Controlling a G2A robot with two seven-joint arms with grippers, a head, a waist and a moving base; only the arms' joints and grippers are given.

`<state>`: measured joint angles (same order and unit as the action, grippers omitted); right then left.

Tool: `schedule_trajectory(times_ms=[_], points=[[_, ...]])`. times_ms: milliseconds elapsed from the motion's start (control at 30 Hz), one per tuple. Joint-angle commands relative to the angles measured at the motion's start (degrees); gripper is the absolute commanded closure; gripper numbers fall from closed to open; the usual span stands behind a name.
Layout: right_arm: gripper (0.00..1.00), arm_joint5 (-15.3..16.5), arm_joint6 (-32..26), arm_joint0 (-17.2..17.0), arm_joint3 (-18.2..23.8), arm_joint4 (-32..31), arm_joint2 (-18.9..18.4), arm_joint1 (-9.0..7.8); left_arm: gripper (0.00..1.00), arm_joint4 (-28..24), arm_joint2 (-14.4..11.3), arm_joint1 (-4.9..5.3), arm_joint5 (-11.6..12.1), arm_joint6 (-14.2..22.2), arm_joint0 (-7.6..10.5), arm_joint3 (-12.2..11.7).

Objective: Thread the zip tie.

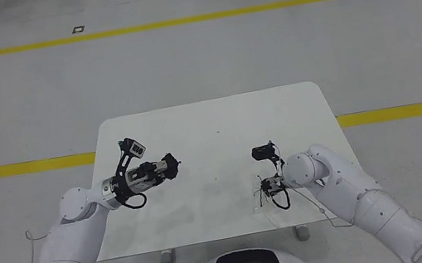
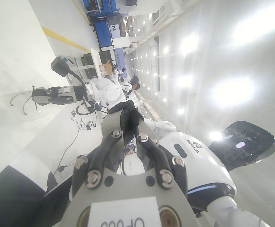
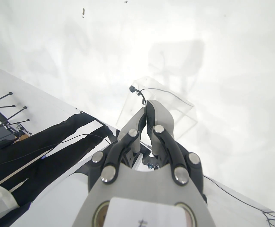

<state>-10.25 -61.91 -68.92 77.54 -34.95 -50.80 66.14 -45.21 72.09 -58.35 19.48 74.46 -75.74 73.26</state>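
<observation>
Jutting past pinching jaws of right gripper (image 3: 146,110): zip tie (image 3: 140,94).

The thin black plastic zip tie (image 3: 132,89) sits pinched in the right gripper (image 3: 146,107), over the clear plastic box (image 3: 184,111) near the tabletop (image 1: 210,123)'s front edge, right of centre. The left gripper (image 1: 173,164) hangs above the tabletop's left half.

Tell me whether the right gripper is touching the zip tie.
Touching. In the right wrist view the right gripper is pinched shut on the zip tie, its head sticking out.
</observation>
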Motion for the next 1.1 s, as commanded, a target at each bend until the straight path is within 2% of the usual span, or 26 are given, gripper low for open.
schedule_trajectory(times_ms=[0, 267, 400, 700, 800, 967, 1067], points=[[1.0, 0.4, -0.2, -0.9, 1.1, 0.4, -1.4, -0.45, 1.0, 0.0, 0.0, 0.0, 0.0, 0.0, 0.0, 0.0], [1.0, 1.9, -0.1, -4.7, 5.3, 2.9, -7.3, -2.16, 1.0, 0.0, 0.0, 0.0, 0.0, 0.0, 0.0, 0.0], [1.0, 4.0, 0.9, -7.1, 7.6, 6.8, -10.8, -2.86, 1.0, 0.0, 0.0, 0.0, 0.0, 0.0, 0.0, 0.0], [1.0, 4.0, 0.9, -7.1, 7.6, 6.8, -10.8, -2.86, 1.0, 0.0, 0.0, 0.0, 0.0, 0.0, 0.0, 0.0], [1.0, 4.6, 6.9, -8.5, 9.5, 10.8, -12.6, -2.71, 1.0, -0.1, -0.3, -0.09, -0.4, -1.8, -0.39, 0.5], [1.0, 11.9, 16.2, -13.7, 15.2, 17.4, -17.8, -3.25, 1.0, 0.3, -0.3, -0.4, 0.0, -4.7, -1.86, 2.2], [1.0, 14.5, 20.2, -16.1, 17.8, 19.4, -19.3, -3.35, 1.0, 2.5, -0.5, -0.86, 0.0, -6.3, -2.38, 3.3]])
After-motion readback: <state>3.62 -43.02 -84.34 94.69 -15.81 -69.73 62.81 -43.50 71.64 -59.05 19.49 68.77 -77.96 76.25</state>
